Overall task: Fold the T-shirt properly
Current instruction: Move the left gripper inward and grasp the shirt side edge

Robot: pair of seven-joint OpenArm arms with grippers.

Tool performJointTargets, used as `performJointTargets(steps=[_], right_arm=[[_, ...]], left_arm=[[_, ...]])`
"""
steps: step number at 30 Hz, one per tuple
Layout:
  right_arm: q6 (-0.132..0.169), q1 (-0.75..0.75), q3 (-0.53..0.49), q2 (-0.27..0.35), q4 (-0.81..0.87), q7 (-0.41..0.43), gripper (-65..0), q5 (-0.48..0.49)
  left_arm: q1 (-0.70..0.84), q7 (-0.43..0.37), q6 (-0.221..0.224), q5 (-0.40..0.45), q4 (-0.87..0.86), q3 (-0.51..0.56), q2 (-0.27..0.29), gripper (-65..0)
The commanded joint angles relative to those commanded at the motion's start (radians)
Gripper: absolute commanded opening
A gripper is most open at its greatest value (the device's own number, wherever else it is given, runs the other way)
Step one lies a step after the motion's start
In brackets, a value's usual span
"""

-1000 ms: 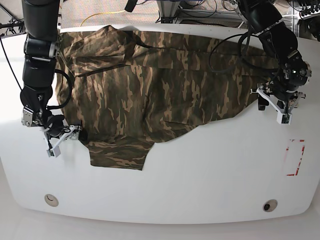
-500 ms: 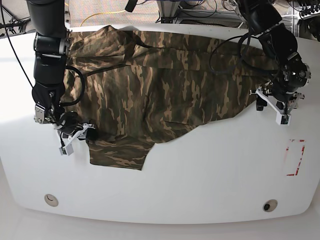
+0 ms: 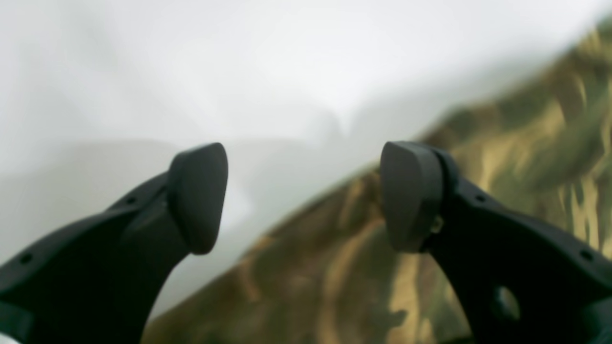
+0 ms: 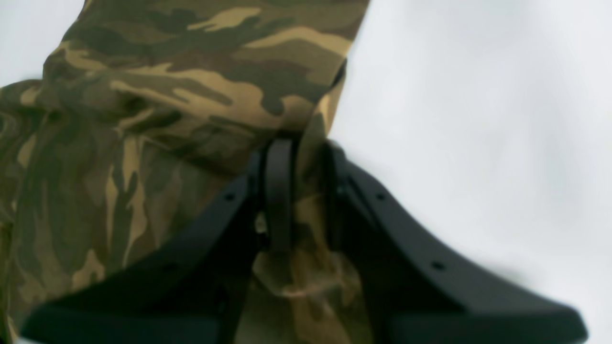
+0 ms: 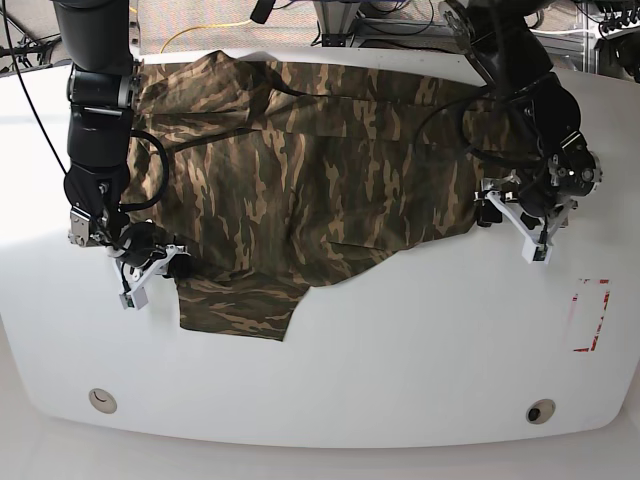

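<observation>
The camouflage T-shirt lies spread across the white table, with one sleeve hanging toward the front at the left. My right gripper is at the shirt's left edge just above that sleeve. The right wrist view shows that gripper shut on a fold of the shirt. My left gripper hovers at the shirt's right edge. In the left wrist view it is open, one fingertip over the shirt and the other over bare table.
A red-marked label lies on the table at the right. Two round holes sit near the front edge. Cables and equipment run behind the table's back edge.
The right gripper moved in to the shirt's left edge and shut on the fabric. The left gripper moved leftward from bare table to the shirt's right edge, still open.
</observation>
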Motion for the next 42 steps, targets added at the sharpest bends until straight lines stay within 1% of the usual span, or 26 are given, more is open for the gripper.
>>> performJointTargets(steps=[4,6,7,8,9,10,12,13,14,16,20,24,26,29,31,33,34,35,36,39,40,41,42], right_arm=[[0.0,0.0,0.0,0.0,0.0,-0.002,-54.7,0.002],[0.0,0.0,0.0,0.0,0.0,-0.002,-54.7,0.002],[0.0,0.0,0.0,0.0,0.0,-0.002,-54.7,0.002],[0.0,0.0,0.0,0.0,0.0,-0.002,-54.7,0.002],[0.0,0.0,0.0,0.0,0.0,-0.002,-54.7,0.002],[0.0,0.0,0.0,0.0,0.0,-0.002,-54.7,0.002],[0.0,0.0,0.0,0.0,0.0,-0.002,-54.7,0.002],[0.0,0.0,0.002,0.0,0.0,-0.002,-54.7,0.002],[0.0,0.0,0.002,0.0,0.0,-0.002,-54.7,0.002],[0.0,0.0,0.003,0.0,0.0,-0.002,-54.7,0.002],[0.0,0.0,0.005,0.0,0.0,-0.002,-54.7,0.002],[0.0,0.0,0.002,0.0,0.0,-0.002,-54.7,0.002],[0.0,0.0,0.002,-0.002,0.0,-0.002,-54.7,0.002],[0.0,0.0,0.003,-0.002,0.0,-0.002,-54.7,0.002],[0.0,0.0,0.002,-0.002,0.0,-0.002,-54.7,0.002],[0.0,0.0,0.002,-0.002,0.0,-0.002,-54.7,0.002],[0.0,0.0,0.002,-0.002,0.0,-0.002,-54.7,0.002],[0.0,0.0,0.002,-0.002,0.0,-0.002,-54.7,0.002],[0.0,0.0,0.002,-0.006,0.0,-0.002,-54.7,0.002],[0.0,-0.002,0.002,-0.014,0.0,-0.002,-54.9,0.002],[0.0,-0.002,0.002,-0.014,0.0,-0.002,-54.9,0.002],[0.0,-0.002,0.002,-0.015,0.0,-0.002,-54.9,0.002],[0.0,-0.002,0.002,-0.017,0.0,-0.002,-54.9,0.002]], left_arm=[[-0.009,0.011,-0.006,0.0,-0.072,0.032,0.002,-18.9],[-0.008,0.021,-0.021,-0.002,-0.083,0.055,0.002,-19.2],[-0.005,0.025,-0.038,-0.002,-0.069,0.063,0.002,-19.9],[-0.003,0.025,-0.038,-0.002,-0.054,0.068,0.002,-22.1],[0.005,0.025,-0.038,-0.002,-0.04,0.069,0.003,-26.4],[0.015,0.025,-0.038,-0.002,-0.026,0.071,0.003,-32.2],[0.02,0.025,-0.038,-0.002,-0.011,0.071,0.008,-41.0],[0.02,0.025,-0.038,0.005,-0.002,0.071,0.012,-49.0],[0.023,0.025,-0.038,0.006,0.006,0.072,0.014,-53.9],[0.023,0.025,-0.038,0.006,0.02,0.08,0.012,-60.3],[0.055,0.011,-0.038,0.002,0.081,0.089,0.008,-61.4],[0.097,-0.04,-0.038,0.002,0.203,0.098,0.008,-61.4],[0.117,-0.048,-0.038,0.002,0.25,0.137,0.008,-61.4],[0.161,-0.049,-0.038,0.002,0.327,0.221,-0.023,-61.4],[0.176,-0.051,-0.038,0.002,0.351,0.255,-0.029,-61.0],[0.178,-0.048,-0.038,0.002,0.348,0.256,-0.028,-60.4],[0.176,-0.048,-0.038,0.006,0.345,0.256,-0.028,-58.9],[0.175,-0.048,-0.038,0.006,0.339,0.256,-0.026,-55.6],[0.17,-0.048,-0.038,0.003,0.334,0.256,-0.025,-51.0],[0.164,-0.046,-0.038,0.003,0.327,0.255,-0.006,-28.2],[0.163,-0.046,-0.038,0.003,0.327,0.255,-0.006,-23.5],[0.157,-0.048,-0.02,0.0,0.327,0.258,-0.006,-19.4],[0.143,-0.048,0.006,0.0,0.324,0.259,-0.006,-16.9]])
